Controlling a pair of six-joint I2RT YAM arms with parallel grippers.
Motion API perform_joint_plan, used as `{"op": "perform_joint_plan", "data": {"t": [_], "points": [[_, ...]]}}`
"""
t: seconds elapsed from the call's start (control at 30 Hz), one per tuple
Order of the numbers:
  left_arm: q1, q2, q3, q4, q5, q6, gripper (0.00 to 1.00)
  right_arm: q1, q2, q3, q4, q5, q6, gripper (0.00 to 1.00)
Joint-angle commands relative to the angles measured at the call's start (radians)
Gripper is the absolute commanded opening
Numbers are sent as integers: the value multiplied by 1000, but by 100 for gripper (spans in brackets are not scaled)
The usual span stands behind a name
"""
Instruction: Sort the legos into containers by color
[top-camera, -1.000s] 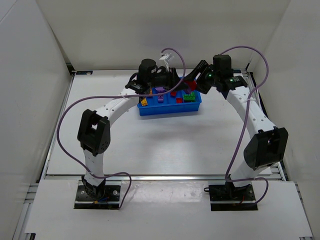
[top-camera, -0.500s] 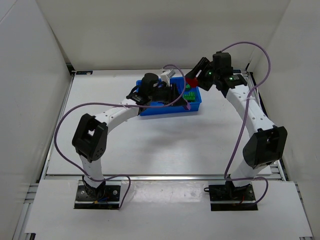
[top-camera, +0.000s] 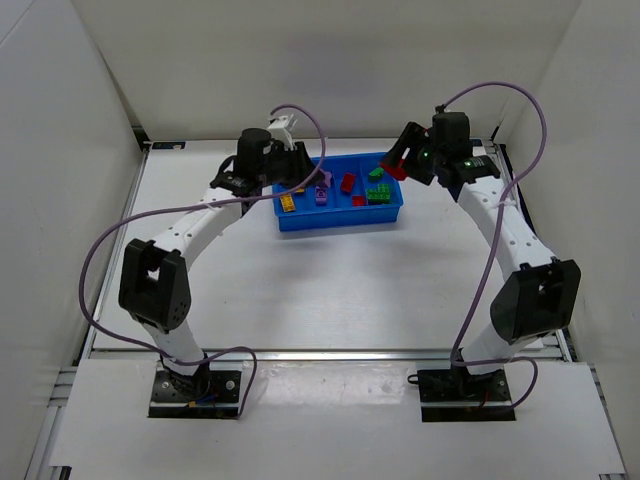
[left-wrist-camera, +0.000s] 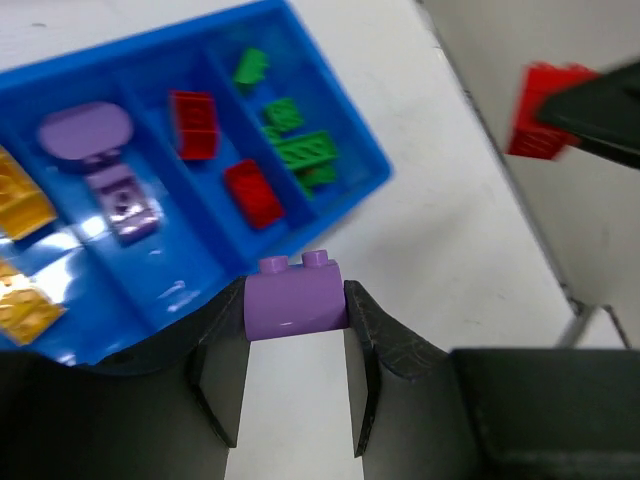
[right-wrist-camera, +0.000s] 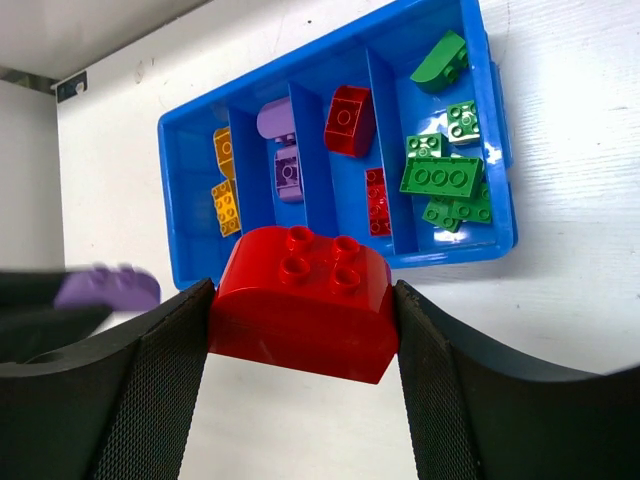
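Observation:
The blue tray (top-camera: 340, 223) lies at the back middle of the table, with four compartments side by side. From left they hold yellow-orange legos (right-wrist-camera: 225, 205), purple legos (right-wrist-camera: 285, 170), red legos (right-wrist-camera: 348, 120) and green legos (right-wrist-camera: 440, 178). My left gripper (top-camera: 304, 175) is at the tray's left end, shut on a purple lego (left-wrist-camera: 296, 297) held above the table just off the tray's rim (left-wrist-camera: 385, 170). My right gripper (top-camera: 398, 161) is at the tray's right end, shut on a large red lego (right-wrist-camera: 300, 300) held above the table beside the tray (right-wrist-camera: 340, 265).
White walls close in the table at the left, back and right. Purple cables loop over both arms (top-camera: 500, 100). The right gripper's red lego (left-wrist-camera: 540, 98) shows at the far right in the left wrist view.
My left arm has swung back to the left from over the tray's right half, with the purple lego in it. My right gripper has shifted slightly, still gripping the red lego.

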Motion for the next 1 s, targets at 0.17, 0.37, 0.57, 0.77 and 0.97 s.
{"op": "perform_joint_plan", "data": {"t": [0.17,0.37,0.57,0.77,0.97], "points": [[33,97,134,-103,-86,110,17,23,-43,6,50,19,-86,0],[32,186,187,-132,-103,131,18,71,-38,13,68,45,-181,0],[32,223,208,-134,-123,151,18,74,-38,7,70,45,-184,0],[30,254,230,-146,-139,184,18,74,-31,10,75,30,-173,0],[19,295,263,-154,-143,231,22,74,-22,13,72,17,-166,0]]}}
